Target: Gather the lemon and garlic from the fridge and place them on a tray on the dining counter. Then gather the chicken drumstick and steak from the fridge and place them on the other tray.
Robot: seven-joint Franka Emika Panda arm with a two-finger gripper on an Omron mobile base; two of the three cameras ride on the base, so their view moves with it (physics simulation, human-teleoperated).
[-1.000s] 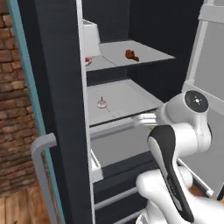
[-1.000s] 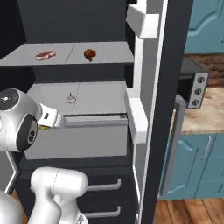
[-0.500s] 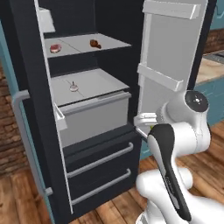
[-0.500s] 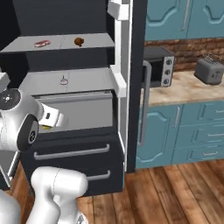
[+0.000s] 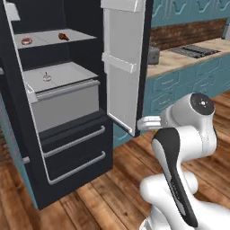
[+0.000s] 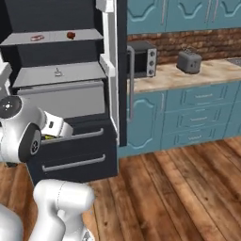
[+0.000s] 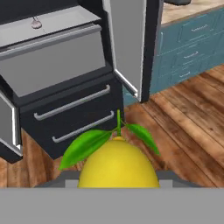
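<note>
My gripper is shut on the lemon, a yellow fruit with green leaves low in the hand view; its fingers show grey along the bottom edge. The black fridge stands open some way ahead of me. The garlic sits on its middle shelf, also seen from the hand. On the top shelf lie the steak at the left and the chicken drumstick to its right. The trays and the dining counter are out of view.
The open fridge door swings out between me and the teal cabinet run. A microwave and a toaster stand on that run, and a stovetop lies farther along. Wooden floor spreads to the right.
The whole picture has shifted: the base has backed and turned away from the fridge, which now stands farther off. The gripper keeps its hold on the lemon.
</note>
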